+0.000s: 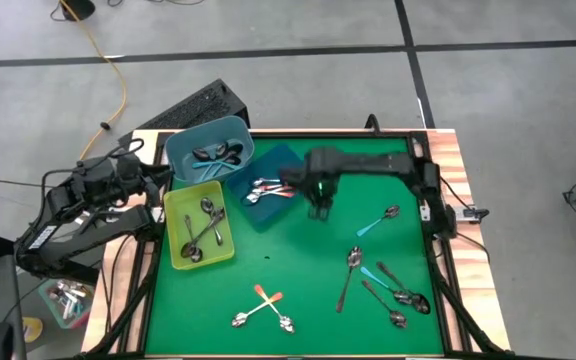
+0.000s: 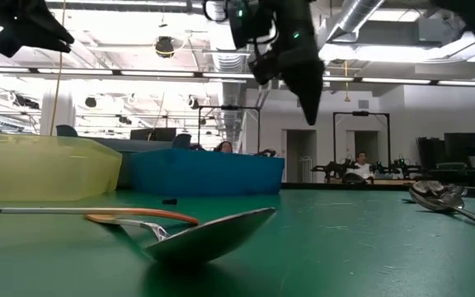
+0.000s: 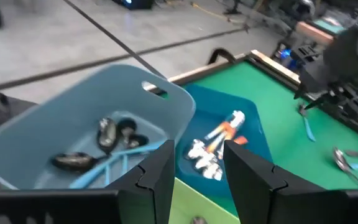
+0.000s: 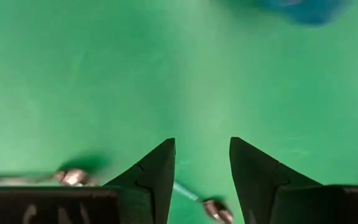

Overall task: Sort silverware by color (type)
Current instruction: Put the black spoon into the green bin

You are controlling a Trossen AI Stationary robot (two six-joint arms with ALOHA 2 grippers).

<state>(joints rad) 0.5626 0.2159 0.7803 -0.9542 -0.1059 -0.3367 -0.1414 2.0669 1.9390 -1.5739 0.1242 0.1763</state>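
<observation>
Loose spoons lie flat on the green mat: one teal-handled [image 1: 378, 222], a silver one [image 1: 348, 275], a mixed cluster [image 1: 396, 292] near the right edge, and two orange-handled ones crossed [image 1: 264, 308] near the front. My right gripper [image 1: 320, 210] hovers open and empty above the mat's middle, just right of the dark blue tray [image 1: 280, 165]; its wrist view [image 4: 201, 142] shows a teal-handled spoon [image 4: 211, 209] below. My left gripper [image 3: 197, 149] waits open at the table's left edge beside the light blue bin [image 3: 166, 118].
Three containers stand at the far left. The light blue bin [image 1: 208, 133] holds teal-handled spoons, the dark blue tray holds orange-handled spoons [image 1: 268, 188], and the yellow-green bin [image 1: 180, 200] holds silver spoons [image 1: 206, 228]. Bare mat lies between tray and loose spoons. A person sits in the room behind [image 2: 358, 162].
</observation>
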